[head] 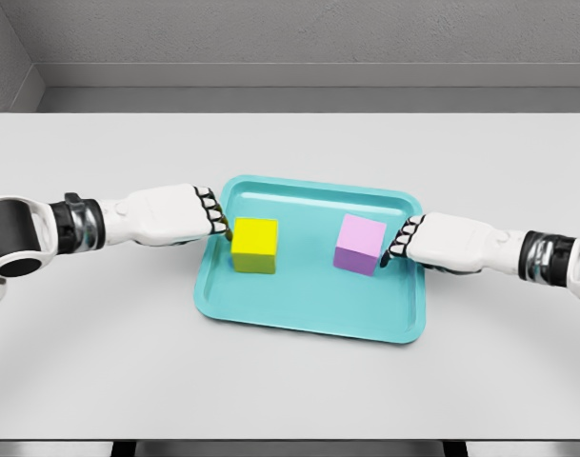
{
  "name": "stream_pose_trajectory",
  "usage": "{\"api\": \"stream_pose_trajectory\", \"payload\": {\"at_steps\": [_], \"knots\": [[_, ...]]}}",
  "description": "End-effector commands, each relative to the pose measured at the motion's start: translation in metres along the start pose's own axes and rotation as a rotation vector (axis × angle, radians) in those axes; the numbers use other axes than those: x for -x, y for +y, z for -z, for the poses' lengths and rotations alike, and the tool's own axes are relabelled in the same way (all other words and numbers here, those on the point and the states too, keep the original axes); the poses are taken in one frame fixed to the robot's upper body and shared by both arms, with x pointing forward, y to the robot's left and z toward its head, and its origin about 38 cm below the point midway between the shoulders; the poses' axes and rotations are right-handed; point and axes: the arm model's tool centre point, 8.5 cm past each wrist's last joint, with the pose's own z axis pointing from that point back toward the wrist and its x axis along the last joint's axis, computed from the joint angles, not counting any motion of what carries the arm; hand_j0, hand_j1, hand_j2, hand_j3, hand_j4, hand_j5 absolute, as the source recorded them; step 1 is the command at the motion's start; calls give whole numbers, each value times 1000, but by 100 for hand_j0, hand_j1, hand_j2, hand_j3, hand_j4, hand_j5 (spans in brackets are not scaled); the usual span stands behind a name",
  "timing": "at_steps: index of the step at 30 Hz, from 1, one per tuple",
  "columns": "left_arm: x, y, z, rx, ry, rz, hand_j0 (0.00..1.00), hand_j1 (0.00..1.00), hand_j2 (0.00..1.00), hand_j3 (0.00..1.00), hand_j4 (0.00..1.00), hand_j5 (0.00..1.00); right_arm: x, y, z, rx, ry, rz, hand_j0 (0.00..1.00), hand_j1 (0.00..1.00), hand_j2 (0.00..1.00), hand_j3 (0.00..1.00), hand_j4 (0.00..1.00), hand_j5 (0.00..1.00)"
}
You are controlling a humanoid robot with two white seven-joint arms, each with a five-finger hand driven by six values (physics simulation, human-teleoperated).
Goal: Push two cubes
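On tray; two cubes

Bright even light, soft shadows, sharp render

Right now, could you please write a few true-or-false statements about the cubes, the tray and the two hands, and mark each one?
1. Both cubes sit inside the teal tray. True.
2. The yellow cube is on the tray's right side. False: it is on the left, with the pink cube on the right.
3. The left hand is at the yellow cube's outer side, fingertips at the cube. True.
4. The right hand is lifting the pink cube off the tray. False: the cube rests on the tray, with the hand at its outer side.
5. The two cubes touch. False: tray floor shows between them.
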Motion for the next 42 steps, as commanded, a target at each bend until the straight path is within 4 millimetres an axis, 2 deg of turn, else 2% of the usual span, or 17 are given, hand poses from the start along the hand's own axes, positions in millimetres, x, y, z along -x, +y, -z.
{"api": "stream_pose_trajectory", "payload": {"at_steps": [1, 7, 11, 14, 16, 19, 28, 35, 42], "knots": [[-2, 3, 3, -13, -6, -4, 75, 75, 75, 75, 75, 75, 0, 0, 1, -1, 2, -2, 68, 68, 68, 68, 68, 68], [-9, 10, 9, -25, -25, 8, 75, 75, 75, 75, 75, 75, 6, -10, -1, 10, 17, -22, 68, 68, 68, 68, 68, 68], [-9, 11, 9, -28, -24, 9, 75, 75, 75, 75, 75, 75, 8, -7, 10, 6, 25, -27, 68, 68, 68, 68, 68, 68], [-12, 13, 13, -39, -32, 7, 75, 75, 75, 75, 75, 75, 16, -9, 10, -1, 48, -34, 68, 68, 68, 68, 68, 68], [-14, 14, 17, -37, -39, 5, 75, 75, 75, 75, 75, 75, 18, -9, 20, 9, 48, -20, 68, 68, 68, 68, 68, 68], [-15, 16, 19, -44, -42, 5, 75, 75, 75, 75, 75, 75, 19, -13, 21, 11, 52, -29, 68, 68, 68, 68, 68, 68], [-25, 24, 35, -66, -56, 23, 74, 74, 74, 74, 74, 74, 10, -18, 35, 24, 22, -35, 68, 68, 68, 68, 68, 68], [-27, 27, 39, -73, -63, 25, 74, 74, 74, 74, 74, 74, 13, -17, 35, 14, 29, -32, 68, 68, 68, 68, 68, 68], [-19, 20, 34, -53, -43, 12, 74, 74, 74, 74, 74, 74, 19, -19, 35, 12, 43, -33, 68, 68, 68, 68, 68, 68]]}}
